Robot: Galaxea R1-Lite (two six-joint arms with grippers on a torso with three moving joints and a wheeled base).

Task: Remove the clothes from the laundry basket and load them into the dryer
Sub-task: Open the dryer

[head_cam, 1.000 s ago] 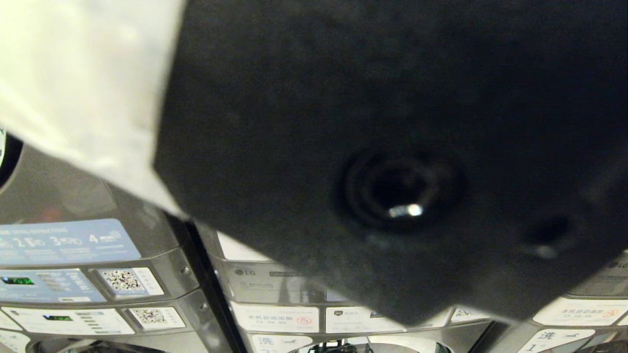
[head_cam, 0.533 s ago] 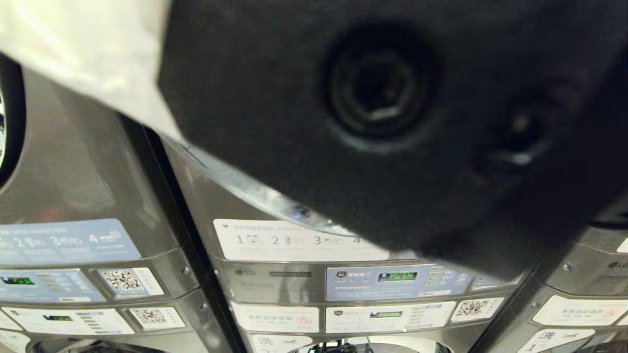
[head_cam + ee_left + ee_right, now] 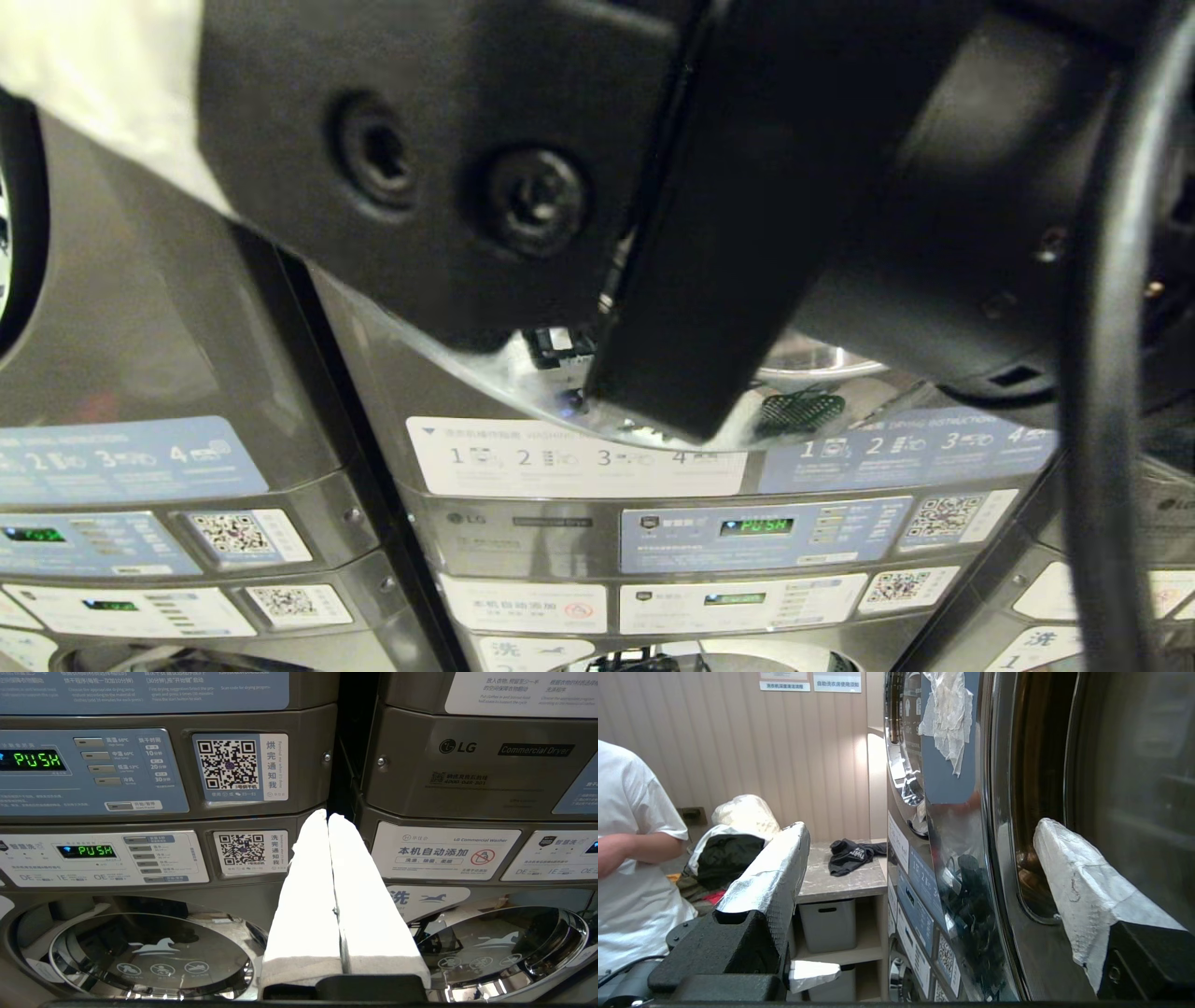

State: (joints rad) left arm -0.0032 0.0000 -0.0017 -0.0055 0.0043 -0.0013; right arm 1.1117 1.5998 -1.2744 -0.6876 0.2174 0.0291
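Note:
My right gripper (image 3: 920, 825) is open and holds nothing. Its taped fingers (image 3: 1069, 877) straddle the chrome-rimmed edge of the dryer door (image 3: 994, 826), one beside the dark glass, the other out in the room. In the head view the black right arm (image 3: 709, 205) fills the top, with the dryer (image 3: 761, 527) and the lower rim of its drum opening (image 3: 822, 366) below it. The left gripper (image 3: 328, 814) is shut and empty, parked facing the stacked machines. The laundry basket is out of view, and no clothes are in either gripper.
A person in a white T-shirt (image 3: 630, 868) stands in the room to the side. A dark garment (image 3: 854, 854) lies on a counter with grey bins (image 3: 826, 924) beneath. A heap of dark and pale fabric (image 3: 724, 854) sits behind my outer finger.
In the head view the right arm has swung up and to the left, uncovering the dryer's instruction labels, control panel and lower drum rim. The machines have not shifted.

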